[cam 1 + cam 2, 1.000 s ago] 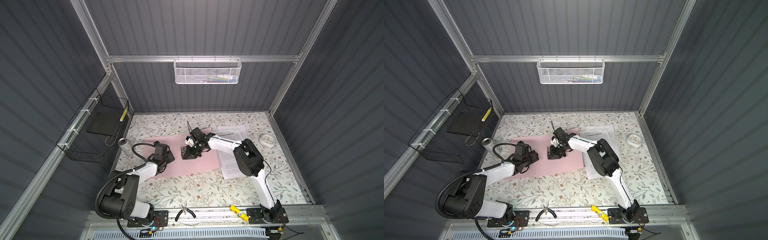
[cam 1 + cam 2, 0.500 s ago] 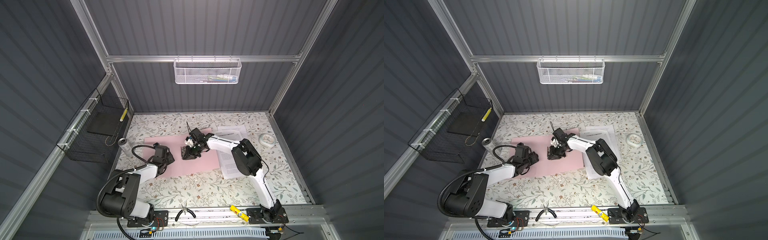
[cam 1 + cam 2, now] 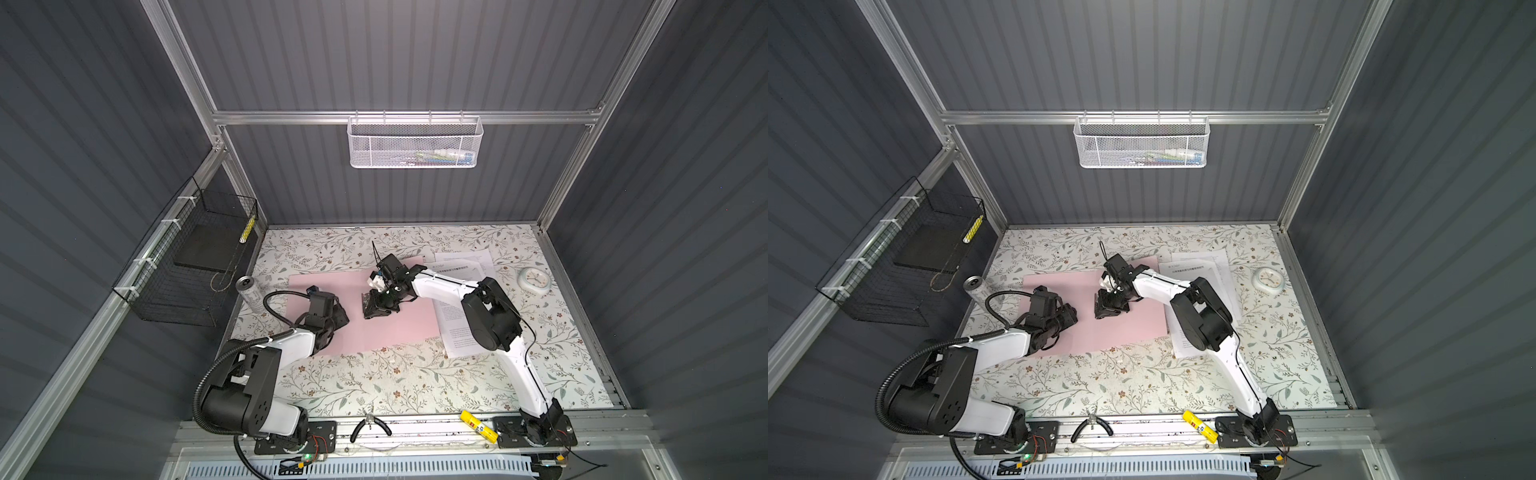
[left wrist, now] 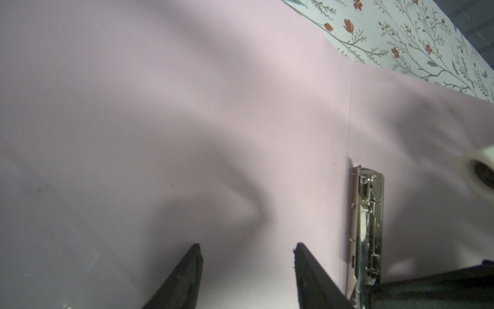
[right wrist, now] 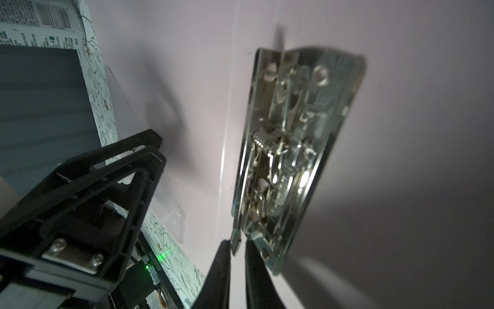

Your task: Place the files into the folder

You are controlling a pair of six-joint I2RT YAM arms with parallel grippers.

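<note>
Pink card is seen spread flat on the floral desk [image 3: 374, 382]: the folder [image 3: 395, 332] is laid open, left of the desk's middle and nearer the back edge than the front. Its metal clip [image 5: 288, 149] is fixed just beside the centre crease.

The right pincer [image 5: 236, 246] is held almost together around a small tab at one end of the clip, which is not yet pinched between the two fingertips. In both top views this pincer is found over the folder's middle.

The left pincer [image 4: 247, 248] is held spread over the folder's left half. Only bare pink card is seen between its fingers, and nothing is gripped. Whether its tips touch the card cannot be told.

The files [image 3: 469, 266] are left outside the folder, loosely stacked on the desk toward the right edge, just beside the folder's right side. Their middle is hidden by the right arm, and a bold heading line can be made out on the top sheet. Whether the sheets overlap the folder's edge cannot be told.

A white clock [image 3: 534, 281] is placed near the right edge, and a silver can [image 3: 248, 291] at the left edge.
</note>
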